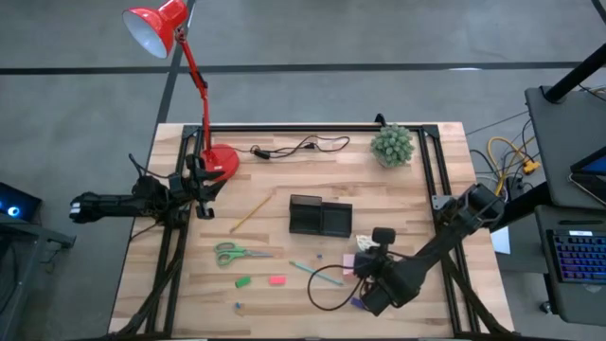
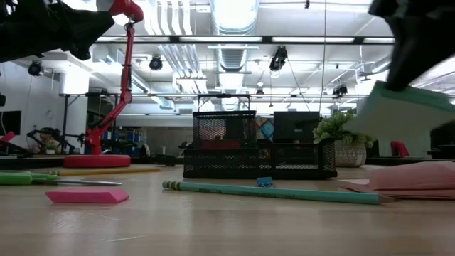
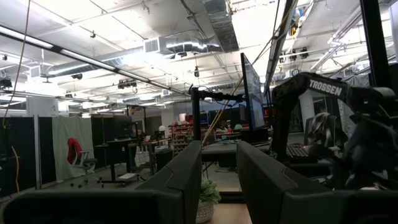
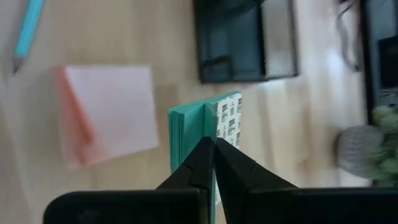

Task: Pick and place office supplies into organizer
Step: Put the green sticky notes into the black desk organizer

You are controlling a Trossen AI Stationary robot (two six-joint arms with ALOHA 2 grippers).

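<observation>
I have the right gripper point(image 4: 213, 152) pinched shut on a thin green-and-white paper block point(image 4: 208, 127), lifted clear of the wood table point(image 1: 284, 303); its long axis runs straight out from my fingertips toward the black mesh two-compartment organizer point(image 4: 245, 40), edge-on between the pads. Just beside the block on the table below lies a pale pink square sticky-note pad point(image 4: 109, 112), and beyond that a teal pencil point(image 4: 28, 31) pointing away at a slant. Wood between block and organizer shows bare, open room ahead. The small potted green plant point(image 4: 367, 146) sits off to the other side of my fingers, near the table's far edge. A black cable loop point(image 1: 327, 289) hangs from the right wrist. Further off across the table: green-handled scissors point(image 1: 237, 253), a yellow pencil point(image 1: 251, 215), small green point(image 1: 243, 281) and red point(image 1: 276, 280) flat pieces. Left gripper point(image 1: 204, 194) waits by the red lamp base point(image 1: 221, 161), fingers partly apart, holding nothing.
</observation>
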